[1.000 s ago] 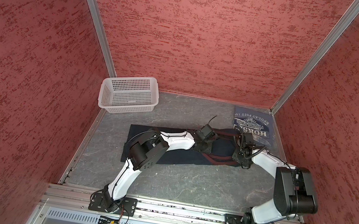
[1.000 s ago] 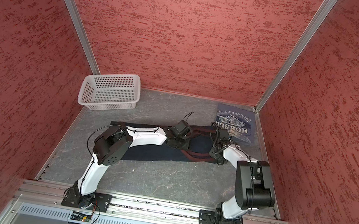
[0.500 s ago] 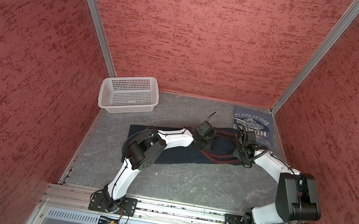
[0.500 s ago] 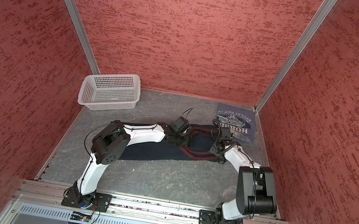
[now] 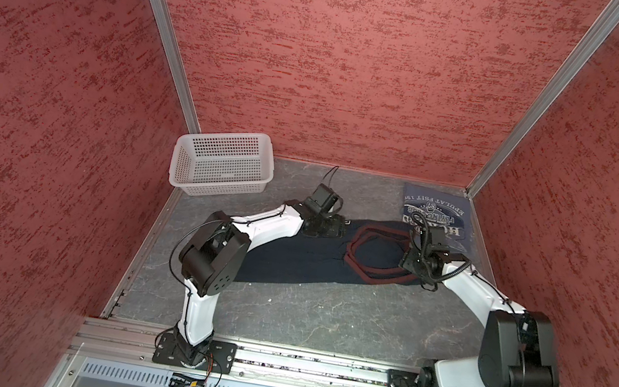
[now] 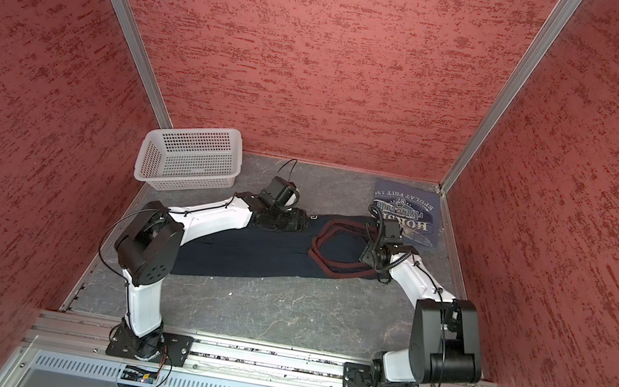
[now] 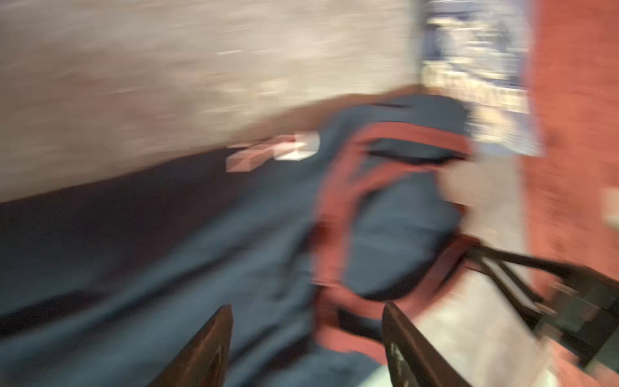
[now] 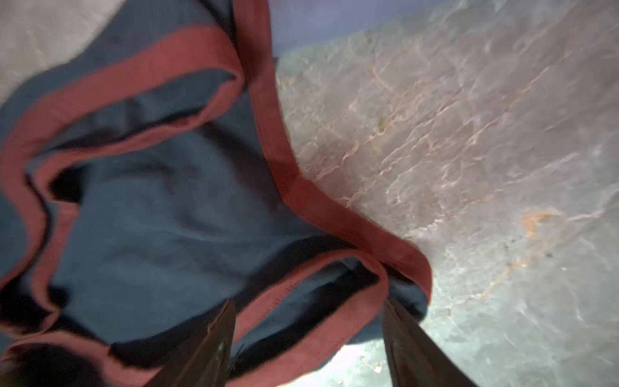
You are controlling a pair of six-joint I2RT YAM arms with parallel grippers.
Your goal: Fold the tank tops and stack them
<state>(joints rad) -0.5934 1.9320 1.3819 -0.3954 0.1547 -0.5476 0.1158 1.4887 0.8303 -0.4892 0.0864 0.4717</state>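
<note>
- Jaws of left gripper (image 7: 307,306) stand parted in left wrist view, nothing clasped; picture badly blurred; dark fingers (image 7: 214,345) sit over navy tank top (image 7: 201,241), its maroon trim looping beyond them
- Same view: grey-blue tank top (image 7: 475,67) with pale print lies past the navy one, beside red wall (image 7: 576,134)
- Right wrist view: right gripper (image 8: 308,301) jaws likewise spread, gripping nothing; a maroon-trimmed strap of the navy tank top lies slack between the fingers (image 8: 217,341), on grey marbled table (image 8: 469,150)
- Both top views: navy tank top lies as a long narrow band across mid-table; left gripper low at its far edge, right gripper low over the strap end
- Grey-blue tank top lies flat in far right corner, print up; whether it touches the navy straps or lies just beside them cannot be told
- White basket (image 5: 219,165) in far left corner, apart from both garments
</note>
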